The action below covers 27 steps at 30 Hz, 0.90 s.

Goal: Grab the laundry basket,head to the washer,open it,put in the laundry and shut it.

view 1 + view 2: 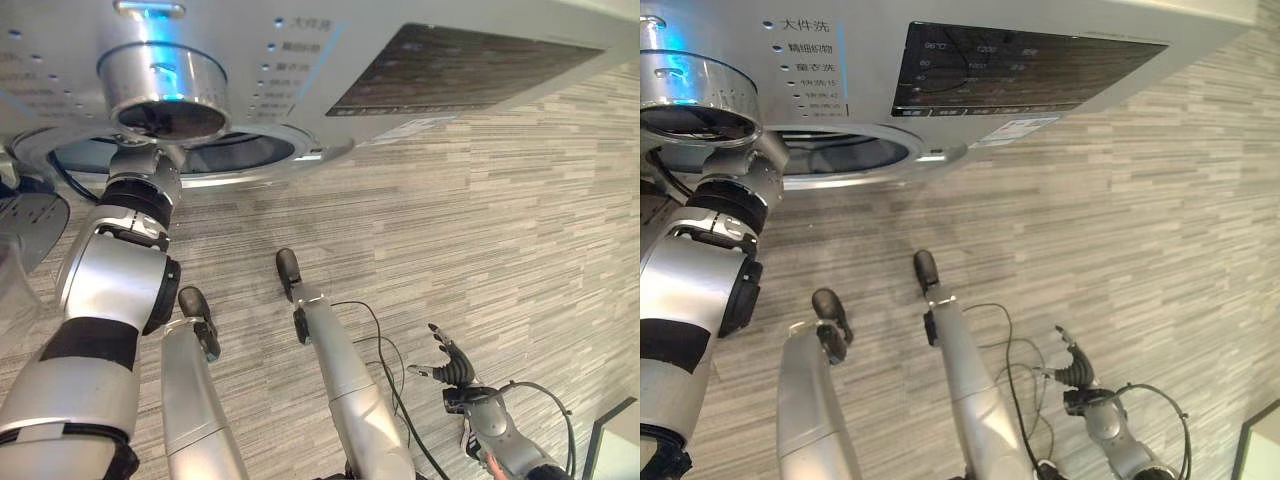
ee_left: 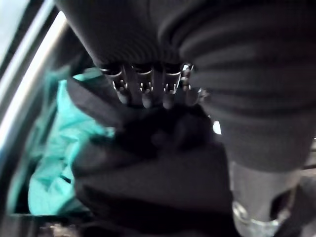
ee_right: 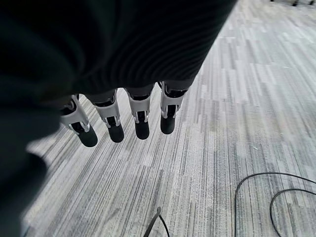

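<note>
Left wrist view: left hand (image 2: 148,94) inside washer (image 1: 300,60) drum, fingers straight against dark laundry (image 2: 148,173) beside teal cloth (image 2: 54,148). Right hand (image 3: 123,118) relaxed, fingers straight, above floor (image 3: 222,148).

a floor (image 1: 500,200) of grey striped carpet tiles, in narrow light and dark bands, fills the room. a pale panel (image 1: 618,440) with a dark edge stands on that floor at its far right corner.
</note>
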Motion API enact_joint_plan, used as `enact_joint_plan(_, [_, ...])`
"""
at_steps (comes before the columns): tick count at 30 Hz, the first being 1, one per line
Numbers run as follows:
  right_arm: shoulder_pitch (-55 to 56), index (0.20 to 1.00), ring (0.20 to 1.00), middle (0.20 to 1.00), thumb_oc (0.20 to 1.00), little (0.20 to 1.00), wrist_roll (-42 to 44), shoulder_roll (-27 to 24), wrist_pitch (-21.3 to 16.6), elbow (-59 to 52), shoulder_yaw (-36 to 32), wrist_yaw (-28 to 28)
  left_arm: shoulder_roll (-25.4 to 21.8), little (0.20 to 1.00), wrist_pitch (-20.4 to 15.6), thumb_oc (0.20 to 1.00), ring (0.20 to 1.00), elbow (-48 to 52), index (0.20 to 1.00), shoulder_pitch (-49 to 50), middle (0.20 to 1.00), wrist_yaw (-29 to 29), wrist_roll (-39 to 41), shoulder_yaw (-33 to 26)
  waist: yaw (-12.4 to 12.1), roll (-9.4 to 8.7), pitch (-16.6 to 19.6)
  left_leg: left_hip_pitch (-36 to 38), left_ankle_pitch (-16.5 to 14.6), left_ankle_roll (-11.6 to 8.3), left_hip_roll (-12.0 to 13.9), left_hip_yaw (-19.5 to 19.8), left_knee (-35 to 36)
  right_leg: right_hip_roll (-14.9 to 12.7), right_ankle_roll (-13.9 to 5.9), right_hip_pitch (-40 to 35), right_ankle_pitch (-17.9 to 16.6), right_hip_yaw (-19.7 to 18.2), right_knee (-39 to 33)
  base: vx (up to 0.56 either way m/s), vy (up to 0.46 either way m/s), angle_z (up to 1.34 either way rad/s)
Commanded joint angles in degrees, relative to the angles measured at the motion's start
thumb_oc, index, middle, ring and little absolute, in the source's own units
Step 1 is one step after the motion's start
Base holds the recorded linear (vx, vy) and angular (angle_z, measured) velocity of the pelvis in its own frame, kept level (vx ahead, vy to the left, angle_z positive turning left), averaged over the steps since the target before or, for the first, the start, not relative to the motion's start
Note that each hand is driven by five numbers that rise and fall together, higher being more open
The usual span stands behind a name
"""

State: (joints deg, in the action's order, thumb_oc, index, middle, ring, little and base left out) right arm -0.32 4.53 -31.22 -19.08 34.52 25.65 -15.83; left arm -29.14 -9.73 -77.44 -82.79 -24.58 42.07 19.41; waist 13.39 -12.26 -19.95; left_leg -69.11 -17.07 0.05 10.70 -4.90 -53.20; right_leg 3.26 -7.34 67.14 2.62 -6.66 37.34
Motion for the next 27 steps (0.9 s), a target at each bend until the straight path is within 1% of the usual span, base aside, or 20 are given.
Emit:
enact_joint_plan(1, [1.73,1.0,1.0,1.0,1.0,1.0,-0.68,-3.51,-0.92,-2.26,-1.85,-0.19,-1.82,1.0,-1.98,1.0,1.0,2.92,1.0,-0.9,1.0,1.54,-3.18,0.27,1.8,3.35,-0.57,1.95,-6.73,3.02,-2.66,3.65,-3.06,-0.3,2.46,-4.55,4.98,3.36,0.37,-0.02,-0.042,0.17])
enact_joint_plan(4, [1.72,1.0,1.0,1.0,1.0,1.0,-1.47,-3.4,-1.27,-2.63,-1.25,-0.72,-0.05,1.0,-2.88,1.0,1.0,5.65,1.0,2.0,1.0,0.89,-5.17,0.07,1.82,3.73,-0.76,2.52,-5.98,2.9,-3.35,3.69,-1.83,-1.0,2.54,-4.8,4.89,3.74,0.48,-0.04,-0.016,0.18])
enact_joint_plan(5, [1.19,1.0,1.0,1.0,1.0,1.0,-1.88,-2.99,-1.32,-2.41,-0.52,-0.97,0.91,1.0,-3.24,1.0,1.0,7.11,1.0,4.6,1.0,0.61,-7.04,0.15,1.55,3.99,-1.21,3.39,-5.25,2.77,-3.75,3.63,-0.32,-1.51,2.39,-5.25,4.44,3.83,0.02,-0.06,-0.013,0.21])
enact_joint_plan(7, [0.66,1.0,1.0,1.0,1.0,1.0,-2.01,-2.57,-1.29,-1.94,0.07,-1.11,1.61,1.0,-3.63,1.0,1.0,8.01,1.0,5.83,1.0,0.25,-7.02,-0.45,1.41,4.01,-1.56,4.04,-4.82,2.71,-4.0,3.54,0.61,-1.76,2.34,-5.7,4.22,3.89,-0.46,-0.06,-0.015,0.18])
enact_joint_plan(8, [0.0,1.0,1.0,1.0,1.0,1.0,-2.74,-2.32,-1.38,-1.54,0.9,-1.42,2.02,1.0,-4.32,1.0,1.0,10.0,1.0,8.39,1.0,-0.04,-9.81,0.09,0.93,4.01,-2.19,5.05,-3.85,2.41,-4.39,3.57,2.3,-2.24,2.19,-6.54,3.55,4.09,-1.62,-0.05,-0.018,0.18])
enact_joint_plan(9, [-0.01,1.0,1.0,1.0,1.0,1.0,-2.78,-2.29,-1.42,-1.47,0.97,-1.47,2.03,1.0,-4.28,1.0,1.0,10.18,1.0,8.55,1.0,-0.18,-9.94,0.04,1.0,3.94,-2.24,5.26,-3.74,2.4,-4.46,3.54,2.5,-2.3,2.19,-6.73,3.48,4.07,-1.75,-0.1,-0.035,0.23])
enact_joint_plan(10, [-0.99,1.0,1.0,1.0,1.0,1.0,-2.54,-1.53,-1.45,-0.72,1.34,-1.76,3.14,1.0,-5.15,1.0,1.0,11.52,1.0,11.76,1.0,-0.38,-9.72,-1.13,0.51,3.77,-3.12,7.05,-2.49,2.08,-4.98,3.26,5.25,-2.86,2.0,-8.28,2.78,4.29,-3.69,-0.09,-0.019,0.24])
enact_joint_plan(14, [-2.03,1.0,1.0,1.0,1.0,1.0,-2.07,-0.24,-1.41,2.03,2.06,-2.65,4.95,1.0,-4.49,1.0,1.0,10.38,1.0,16.99,1.0,-0.49,-12.41,-2.75,-0.16,3.16,-4.45,10.68,0.1,1.63,-6.08,2.94,9.89,-3.77,1.49,-11.54,0.94,4.7,-7.4,-0.08,-0.026,0.21])
enact_joint_plan(15, [-2.04,1.0,1.0,1.0,1.0,1.0,-2.07,-0.24,-1.44,2.09,2.11,-2.67,4.95,1.0,-4.49,1.0,1.0,10.43,1.0,17.06,1.0,-0.51,-12.45,-2.78,-0.13,3.1,-4.53,10.92,0.2,1.63,-6.12,2.91,10.1,-3.81,1.49,-11.75,0.87,4.68,-7.55,-0.08,-0.022,0.16])
enact_joint_plan(16, [-2.84,1.0,1.0,1.0,1.0,1.0,-1.74,0.54,-1.42,3.62,2.62,-2.86,5.33,1.0,-2.51,1.0,1.0,10.37,1.0,18.63,1.0,-3.21,-20.63,-0.85,-0.45,2.87,-5.03,12.89,1.79,1.34,-6.62,2.84,12.88,-4.15,1.36,-13.34,-0.1,4.78,-9.25,-0.08,-0.014,0.13])
enact_joint_plan(17, [-2.8,1.0,1.0,1.0,1.0,1.0,-2.01,0.57,-1.66,3.66,2.69,-3.02,5.09,1.0,-1.86,1.0,1.0,11.66,1.0,19.55,1.0,-4.71,-27.52,1.51,-0.61,2.69,-5.31,13.85,2.49,1.26,-6.84,2.75,14.07,-4.29,1.26,-14.06,-0.62,4.83,-9.98,-0.08,-0.014,0.11])
enact_joint_plan(18, [-2.8,1.0,1.0,1.0,1.0,1.0,-2.01,0.57,-1.66,3.66,2.69,-3.03,5.09,1.0,-1.85,1.0,1.0,11.68,1.0,19.56,1.0,-4.72,-27.52,1.51,-0.62,2.67,-5.33,13.9,2.5,1.26,-6.85,2.73,14.1,-4.3,1.26,-14.09,-0.63,4.82,-9.99,-0.08,-0.003,0.1])
enact_joint_plan(19, [-2.61,1.0,1.0,1.0,1.0,1.0,-1.66,0.96,-1.97,4.66,1.71,-3.58,7.93,1.0,-3.04,1.0,1.0,15.59,1.0,24.74,1.0,-5.52,-26.68,1.09,-1.4,2.89,-5.82,15.73,3.81,1.26,-7.65,2.76,16.44,-4.78,1.04,-15.87,-1.56,5.23,-11.74,-0.07,-0.018,0.1])
enact_joint_plan(20, [-2.23,1.0,1.0,1.0,1.0,1.0,-1.65,1.16,-1.59,4.46,1.24,-3.69,8.76,1.0,-3.67,1.0,1.0,18.41,1.0,27.12,1.0,-5.4,-26.57,1.56,-1.77,3.03,-6.05,16.85,4.73,1.11,-7.99,2.87,17.95,-4.97,1.08,-16.85,-1.89,5.21,-12.54,-0.07,-0.018,0.11])
enact_joint_plan(21, [-2.23,1.0,1.0,1.0,1.0,1.0,-1.65,1.16,-1.59,4.46,1.24,-3.69,8.77,1.0,-3.66,1.0,1.0,18.42,1.0,27.13,1.0,-5.41,-26.58,1.56,-1.77,3.02,-6.06,16.88,4.74,1.11,-8.0,2.86,17.98,-4.98,1.08,-16.87,-1.89,5.2,-12.55,-0.07,-0.018,0.13])
enact_joint_plan(22, [-1.93,1.0,1.0,1.0,1.0,1.0,-1.7,1.84,-1.35,5.44,0.3,-4.16,10.77,1.0,-3.93,1.0,1.0,21.76,1.0,31.55,1.0,-5.95,-28.67,1.93,-2.58,3.25,-6.49,19.2,6.06,0.93,-8.79,2.96,20.65,-5.55,0.96,-19.07,-2.9,5.56,-14.94,-0.07,-0.011,0.13])
enact_joint_plan(24, [-2.41,1.0,1.0,1.0,1.0,1.0,-1.17,2.91,-0.9,7.36,-0.32,-4.58,12.53,1.0,-4.04,1.0,1.0,22.28,1.0,34.92,1.0,-5.9,-28.72,1.5,-3.49,3.66,-6.88,21.78,7.68,0.66,-9.45,3.01,23.76,-6.03,0.79,-20.95,-3.74,5.92,-16.46,-0.07,-0.006,0.16])
enact_joint_plan(26, [-3.34,1.0,1.0,1.0,1.0,1.0,-0.62,3.82,-0.56,9.73,-0.65,-4.91,13.12,1.0,-4.18,1.0,1.0,21.86,1.0,37.21,1.0,-5.13,-29.47,1.67,-3.94,3.95,-7.28,24.45,9.03,0.39,-9.94,3.03,26.21,-6.42,0.73,-23.13,-4.27,6.13,-17.56,-0.04,0.005,0.18])
enact_joint_plan(27, [-3.34,1.0,1.0,1.0,1.0,1.0,-0.62,3.83,-0.56,9.73,-0.65,-4.91,13.12,1.0,-4.18,1.0,1.0,21.86,1.0,37.2,1.0,-5.13,-29.47,1.67,-3.94,3.94,-7.29,24.47,9.04,0.39,-9.94,3.03,26.22,-6.42,0.73,-23.15,-4.27,6.12,-17.56,-0.03,0.008,0.12])
